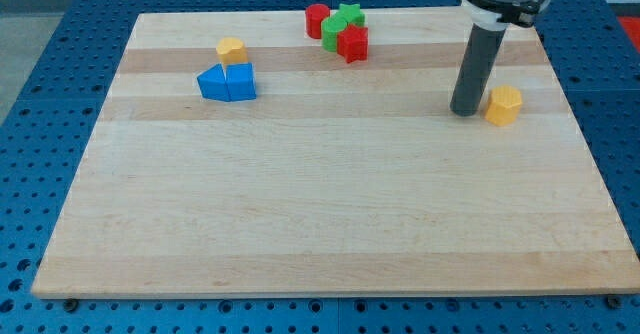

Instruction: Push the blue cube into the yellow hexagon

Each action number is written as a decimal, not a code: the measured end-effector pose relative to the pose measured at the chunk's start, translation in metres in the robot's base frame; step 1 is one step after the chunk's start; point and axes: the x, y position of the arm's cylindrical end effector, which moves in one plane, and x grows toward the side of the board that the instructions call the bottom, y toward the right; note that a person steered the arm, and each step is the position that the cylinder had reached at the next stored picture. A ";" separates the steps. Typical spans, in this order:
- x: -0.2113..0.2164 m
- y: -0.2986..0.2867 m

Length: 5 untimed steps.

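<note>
The blue cube (241, 81) sits at the view's upper left, touching a second blue block (211, 82) on its left. A small yellow block (231, 49) lies just above them. A yellow hexagon-like block (503, 105) sits at the view's right. My tip (465, 112) rests on the board just left of that yellow block, nearly touching it and far to the right of the blue cube.
A cluster at the view's top centre holds a red cylinder (317, 20), a green star (350, 16), another green block (332, 33) and a red star-like block (352, 43). The wooden board (320, 224) ends on a blue perforated table.
</note>
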 end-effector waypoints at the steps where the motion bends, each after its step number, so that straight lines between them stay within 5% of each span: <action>1: 0.000 -0.014; 4: 0.031 -0.305; 5: -0.020 -0.376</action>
